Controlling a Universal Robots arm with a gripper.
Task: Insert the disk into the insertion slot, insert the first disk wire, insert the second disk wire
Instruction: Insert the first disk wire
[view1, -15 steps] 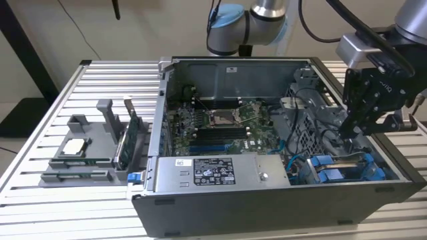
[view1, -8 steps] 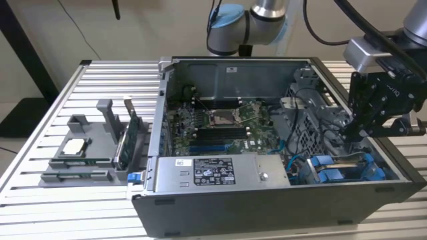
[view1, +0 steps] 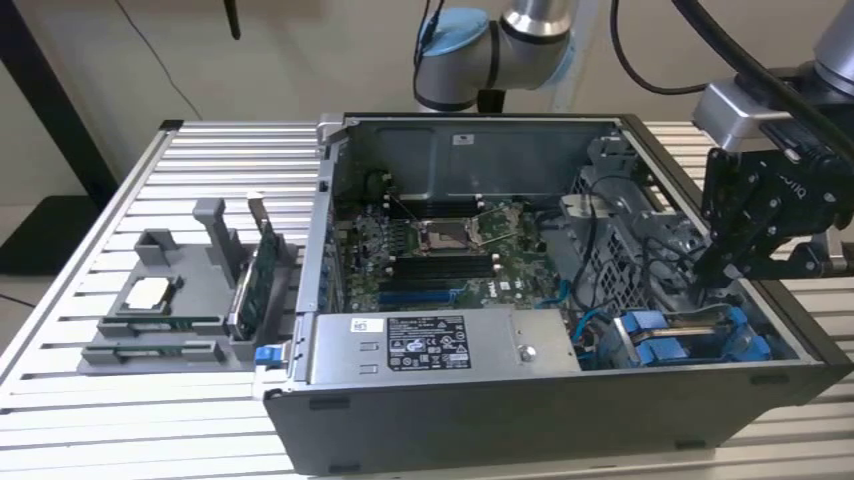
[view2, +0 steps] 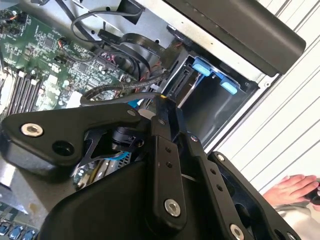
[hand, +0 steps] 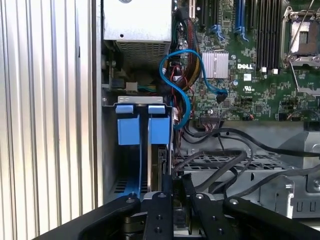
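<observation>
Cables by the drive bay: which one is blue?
The thin cable looping from the circuit board down past the drive bay is blue; the thicker cables beside it are black.

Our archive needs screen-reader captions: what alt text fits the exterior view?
A black gripper hangs inside an open computer case, over the blue-railed insertion slot at the exterior view's right. The case lies on a slatted metal table.

Open computer case (view1: 507, 425) on slatted table (view1: 120, 425), gripper (view1: 710, 278) above insertion slot (view1: 683, 342)

Slatted metal table (view1: 200, 160) with open computer case (view1: 534, 420) and grey holder (view1: 200, 262).
</observation>
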